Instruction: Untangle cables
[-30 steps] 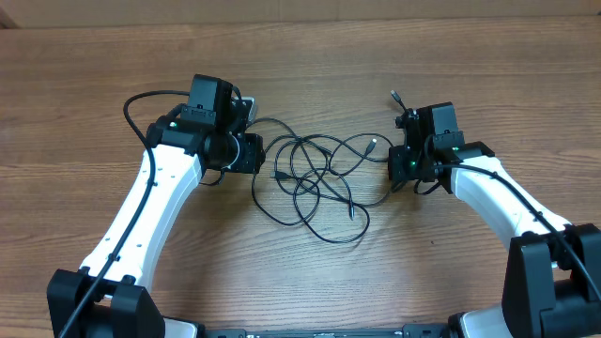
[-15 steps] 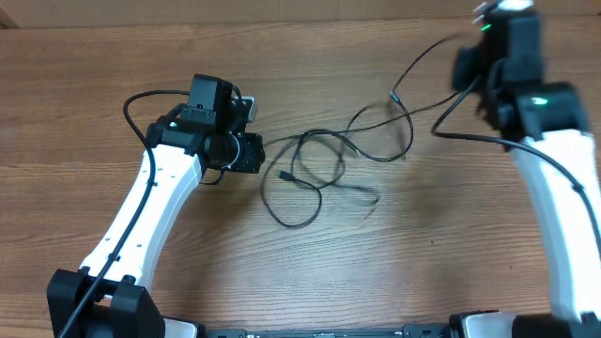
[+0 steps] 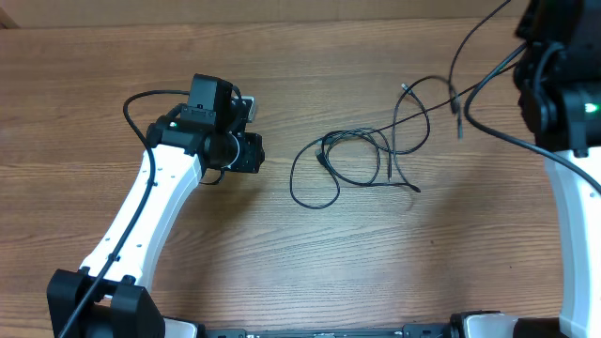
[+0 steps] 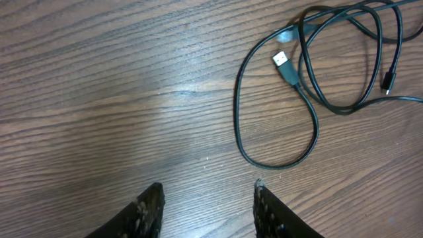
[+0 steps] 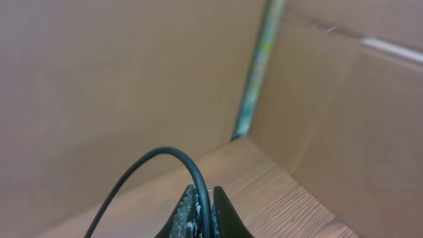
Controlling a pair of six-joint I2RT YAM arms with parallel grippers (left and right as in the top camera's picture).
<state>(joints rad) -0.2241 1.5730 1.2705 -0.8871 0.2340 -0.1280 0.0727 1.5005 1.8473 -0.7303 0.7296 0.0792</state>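
Note:
Thin black cables (image 3: 376,150) lie in a loose tangle on the wood table right of centre, with one loop (image 3: 292,183) reaching toward the left arm. Two strands (image 3: 479,38) rise from the tangle up to my right gripper (image 3: 549,56), raised high at the far right. In the right wrist view that gripper (image 5: 206,205) is shut on one cable (image 5: 168,152), which arches out of its jaws. My left gripper (image 4: 208,205) hangs open well above bare wood, empty. The cable loop (image 4: 314,129) and a USB plug (image 4: 283,61) lie ahead of it, apart from its fingers.
A cardboard wall (image 5: 132,79) with a corner seam stands behind the table's far edge in the right wrist view. The left arm's own thick cable (image 3: 136,103) loops beside its wrist. Bare wood lies between the left gripper (image 3: 249,152) and the tangle.
The right arm has risen and swung to the far right with a cable in its grip, dragging the tangle rightward and stretching it out. The left arm has stayed put.

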